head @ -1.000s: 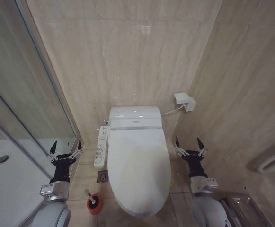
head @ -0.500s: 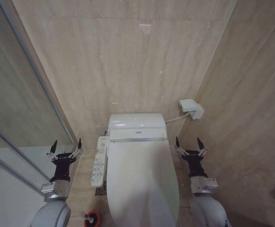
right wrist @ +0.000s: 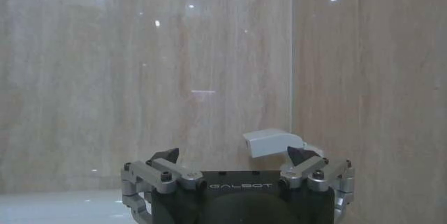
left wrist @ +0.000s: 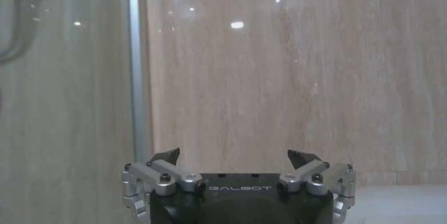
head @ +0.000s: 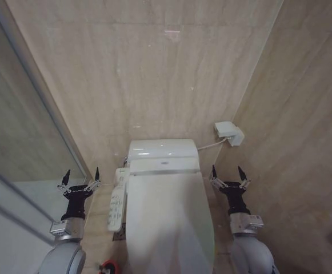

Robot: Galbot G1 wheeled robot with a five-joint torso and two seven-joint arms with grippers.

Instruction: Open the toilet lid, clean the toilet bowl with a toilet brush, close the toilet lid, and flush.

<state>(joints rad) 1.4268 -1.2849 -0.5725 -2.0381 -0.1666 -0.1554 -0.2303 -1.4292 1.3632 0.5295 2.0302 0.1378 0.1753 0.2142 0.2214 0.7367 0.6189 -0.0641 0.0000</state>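
Head view | toilet lid (head: 168,222) down | left end effector (head: 80,178), right end effector (head: 226,174) both released, empty

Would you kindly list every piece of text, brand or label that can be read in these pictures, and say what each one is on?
"GALBOT": on the black body of the left claw, left wrist view.
"GALBOT": on the black body of the right claw, right wrist view.
Small dark mark on the toilet unit behind the closed toilet lid: too small to read.
Button markings on the side control panel: too small to read.
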